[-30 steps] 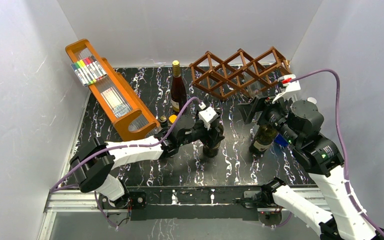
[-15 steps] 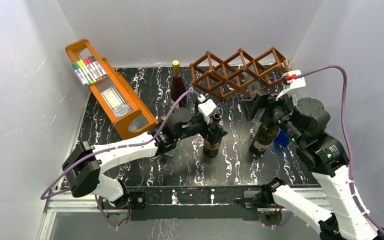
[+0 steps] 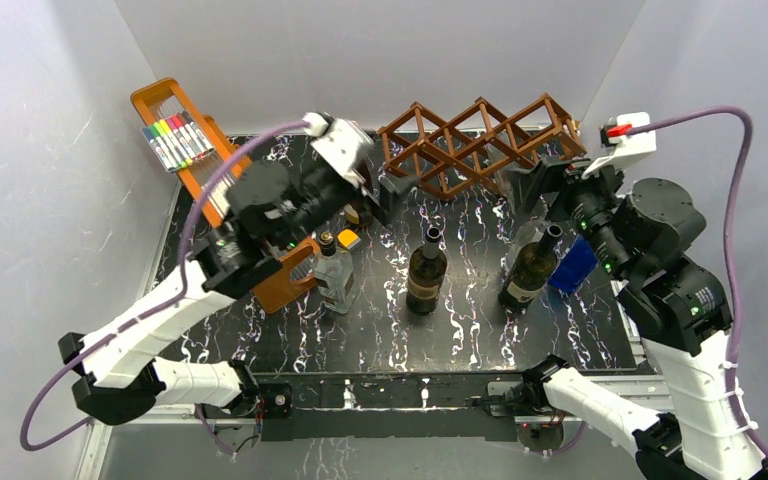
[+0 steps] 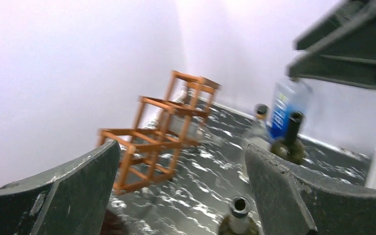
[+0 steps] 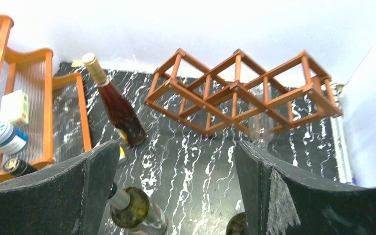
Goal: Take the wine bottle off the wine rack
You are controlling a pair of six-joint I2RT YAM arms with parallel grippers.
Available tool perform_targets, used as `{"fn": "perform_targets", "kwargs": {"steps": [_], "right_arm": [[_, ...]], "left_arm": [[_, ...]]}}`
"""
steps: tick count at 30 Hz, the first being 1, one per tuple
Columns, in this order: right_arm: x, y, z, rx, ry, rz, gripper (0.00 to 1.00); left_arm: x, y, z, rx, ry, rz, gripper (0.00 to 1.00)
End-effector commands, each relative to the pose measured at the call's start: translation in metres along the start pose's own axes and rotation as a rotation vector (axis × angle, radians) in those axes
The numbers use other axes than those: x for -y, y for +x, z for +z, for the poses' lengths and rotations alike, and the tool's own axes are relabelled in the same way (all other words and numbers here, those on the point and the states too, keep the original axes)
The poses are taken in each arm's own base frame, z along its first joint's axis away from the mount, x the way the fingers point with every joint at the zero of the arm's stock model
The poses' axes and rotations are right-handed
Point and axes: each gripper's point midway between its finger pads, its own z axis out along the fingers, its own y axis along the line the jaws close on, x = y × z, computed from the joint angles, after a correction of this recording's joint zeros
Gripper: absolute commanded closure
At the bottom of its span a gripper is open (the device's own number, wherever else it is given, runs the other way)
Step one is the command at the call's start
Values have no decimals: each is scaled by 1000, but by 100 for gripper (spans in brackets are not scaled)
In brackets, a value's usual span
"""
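The wine rack (image 3: pixel 475 140), a reddish-brown lattice, stands at the back of the table, and no bottle shows in its cells (image 5: pixel 240 93). Two dark olive wine bottles stand upright on the marbled top, one in the middle (image 3: pixel 426 270) and one to its right (image 3: pixel 532 265). My left gripper (image 3: pixel 380 195) hangs open, high above the table left of the rack, holding nothing (image 4: pixel 181 196). Above the right bottle my right gripper (image 3: pixel 540 195) is open and empty too (image 5: pixel 176 191). The middle bottle's mouth sits low in the left wrist view, the right one's about mid-height.
A red wine bottle (image 5: pixel 117 107) stands left of the rack, hidden by my left arm from above. A clear bottle (image 3: pixel 333 275) stands by the orange tray (image 3: pixel 260 235) with markers. A blue-labelled bottle (image 3: pixel 572 265) is at the right; a glass (image 5: pixel 259 127) stands by the rack.
The left gripper opened off the middle one of the two olive bottles, which stay standing. The left arm swung up and back to the left. The right gripper lifted and drew back slightly.
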Motion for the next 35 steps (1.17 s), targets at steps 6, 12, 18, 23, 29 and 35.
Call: {"fn": "perform_targets", "kwargs": {"steps": [6, 12, 18, 23, 29, 35], "right_arm": [[18, -55, 12, 122, 139, -37, 2], [29, -60, 49, 104, 269, -36, 2], [19, -85, 55, 185, 224, -51, 2], [15, -95, 48, 214, 192, -67, 2], [13, -101, 37, 247, 168, -44, 2], [18, -100, 26, 272, 178, -32, 2]], "left_arm": [[-156, -14, -55, -177, -468, 14, 2], [-217, -33, -112, -116, -732, 39, 2], [-218, -76, -170, 45, -868, 92, 2], [-201, -92, -200, 114, -857, 105, 2], [-191, -97, -210, 148, -833, 128, 2], [-191, -96, -206, 140, -818, 137, 2]]}}
